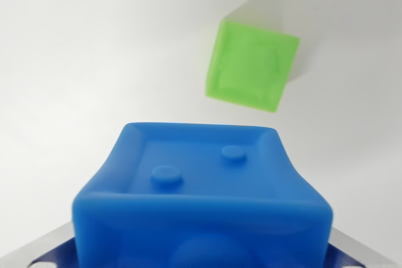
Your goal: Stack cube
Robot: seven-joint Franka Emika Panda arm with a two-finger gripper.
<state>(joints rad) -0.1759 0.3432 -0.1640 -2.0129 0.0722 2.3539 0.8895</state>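
Note:
A blue cube fills the lower half of the wrist view, very close to the camera, its recessed face with two round studs turned toward me. My gripper is shut on it: a grey metal finger shows at the bottom left corner, the other at the bottom right, and both press against the cube's sides. Beyond it, toward the upper right, a green cube rests tilted on the white surface, apart from the blue one and casting a soft shadow behind it.
The plain white tabletop spreads around the green cube on all sides. No other object or edge shows.

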